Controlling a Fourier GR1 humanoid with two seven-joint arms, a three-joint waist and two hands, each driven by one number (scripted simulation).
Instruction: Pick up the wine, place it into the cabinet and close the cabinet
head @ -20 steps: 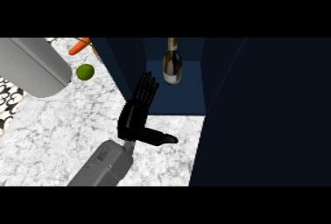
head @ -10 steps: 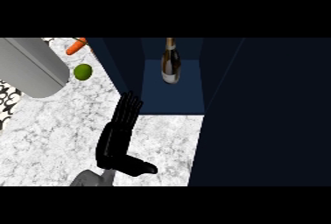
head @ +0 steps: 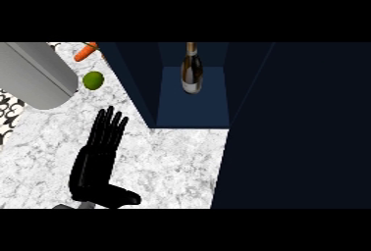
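Now the left hand point(head: 98, 157) is drawn back from the cabinet point(head: 193, 112). A second ago its fingertips were close to the cabinet's front edge; at this moment the whole hand lies lower on the marble table point(head: 181, 162), near the bottom of the view. Its fingers are straight and spread, and it holds nothing. The wine point(head: 191, 71) has not moved: it stands upright, deep inside the cabinet, on the dark blue floor. So I judge that the placing is finished and only the closing is left. The wide dark panel point(head: 297, 127) at the right is probably the open door. The wine is well apart from the hand, up and to the right of the fingertips. The right hand is not visible.
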